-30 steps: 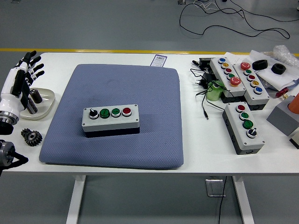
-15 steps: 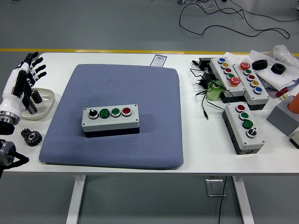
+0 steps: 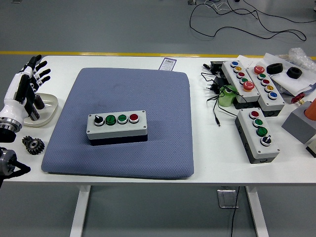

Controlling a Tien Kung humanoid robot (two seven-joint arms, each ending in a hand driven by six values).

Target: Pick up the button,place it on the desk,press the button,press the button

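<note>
A grey button box (image 3: 117, 125) lies on the blue-grey pad (image 3: 123, 94), near its middle front. From left to right it carries a black knob, two green buttons and a red button. My left hand (image 3: 27, 79), white with black fingers, hovers at the table's far left over a shallow dish, well left of the box. Its fingers are spread and hold nothing. The right hand is out of the picture.
A beige dish (image 3: 47, 106) and a black gear (image 3: 33, 144) lie at the left edge. On the right stand three more button boxes (image 3: 259, 133), (image 3: 240, 81), (image 3: 268, 90), with black cables (image 3: 216, 94), a green object (image 3: 228, 95) and a grey block (image 3: 299, 123).
My left hand has stayed almost still over the dish. The button box has not moved.
</note>
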